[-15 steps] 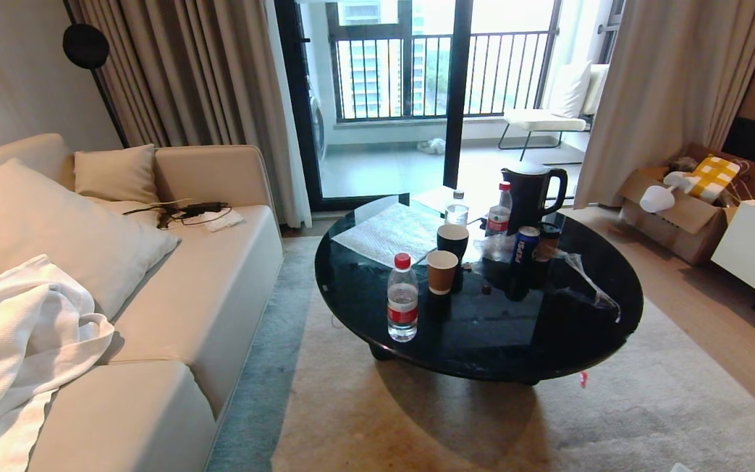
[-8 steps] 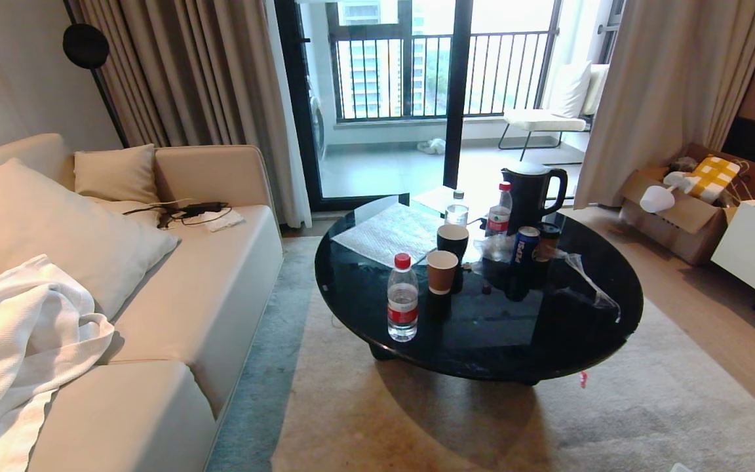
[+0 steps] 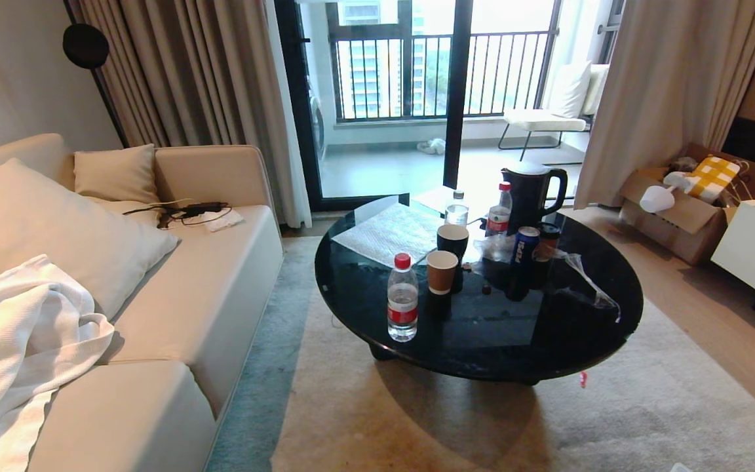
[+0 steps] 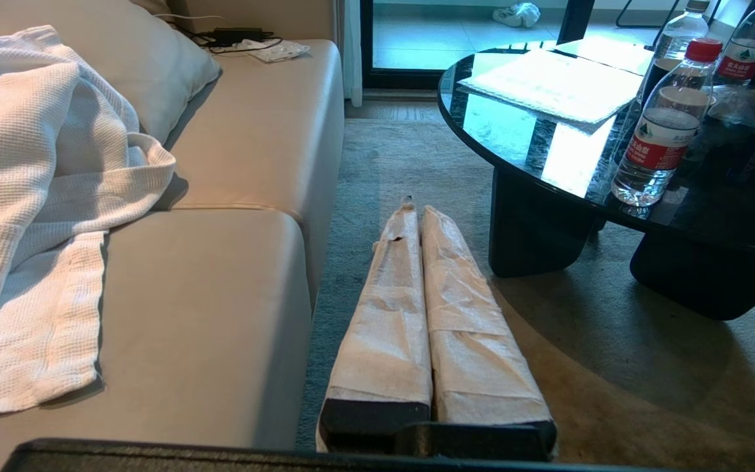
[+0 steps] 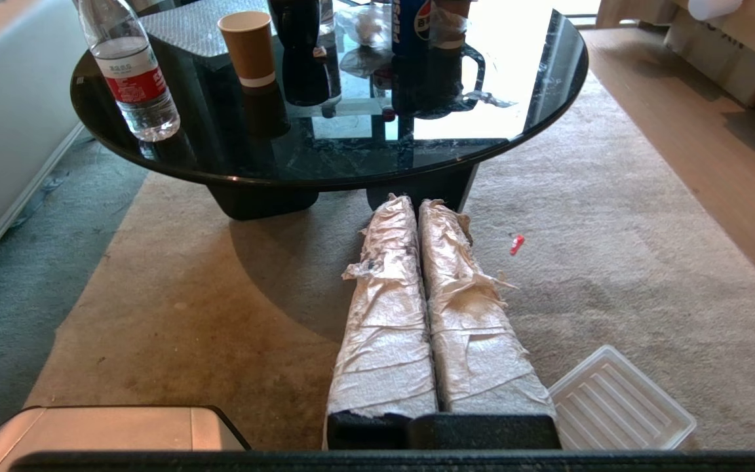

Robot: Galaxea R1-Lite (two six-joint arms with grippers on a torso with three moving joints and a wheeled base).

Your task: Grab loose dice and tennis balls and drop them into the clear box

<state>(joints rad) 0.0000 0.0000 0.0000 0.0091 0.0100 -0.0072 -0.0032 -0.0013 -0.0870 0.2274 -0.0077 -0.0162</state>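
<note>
while both arms sit low and level over rug, i see left gripper (image 4: 417,213) fingers pressed together beside sofa (image 4: 220,288), right gripper (image 5: 417,203) fingers pressed together, pointing at table (image 5: 515,141). dice, balls nowhere visible; ribbed clear box just beside right fingers.

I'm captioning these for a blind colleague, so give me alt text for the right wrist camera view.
The right gripper, its paper-wrapped fingers shut and empty, points over a beige rug toward a round black glass table holding a water bottle, a paper cup and a Pepsi can. A ribbed clear box lies on the rug beside the gripper.
</note>
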